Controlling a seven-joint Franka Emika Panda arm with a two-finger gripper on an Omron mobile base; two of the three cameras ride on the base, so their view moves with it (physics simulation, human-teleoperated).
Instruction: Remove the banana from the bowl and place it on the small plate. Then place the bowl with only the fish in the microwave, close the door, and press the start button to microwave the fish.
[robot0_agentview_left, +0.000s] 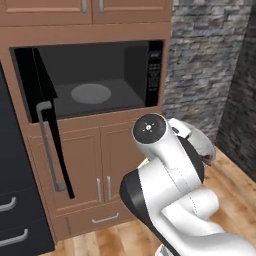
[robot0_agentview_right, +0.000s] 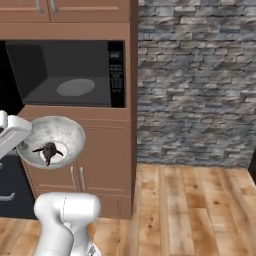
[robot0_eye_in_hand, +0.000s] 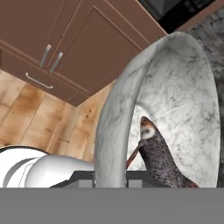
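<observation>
My gripper (robot0_eye_in_hand: 110, 177) is shut on the rim of the white mottled bowl (robot0_eye_in_hand: 183, 100), which is tilted and held in the air. The dark grey fish (robot0_eye_in_hand: 159, 157) lies inside it. From the right base view, the bowl (robot0_agentview_right: 52, 140) with the fish (robot0_agentview_right: 48, 151) hangs below and in front of the microwave (robot0_agentview_right: 65, 75). The bowl (robot0_agentview_left: 197, 142) is partly hidden behind my arm. The microwave (robot0_agentview_left: 100, 80) has its cavity exposed, and its black door (robot0_agentview_left: 42, 95) is swung out to the left. The banana and the small plate are out of view.
Brown cabinet doors (robot0_agentview_left: 100, 165) sit under the microwave. A grey turntable disc (robot0_agentview_left: 90, 93) lies in the cavity, and the button strip (robot0_agentview_left: 154, 75) is on its right. A stone wall (robot0_agentview_right: 200, 80) stands to the right over wood floor (robot0_agentview_right: 190, 210). Black drawers (robot0_agentview_left: 15, 215) are at left.
</observation>
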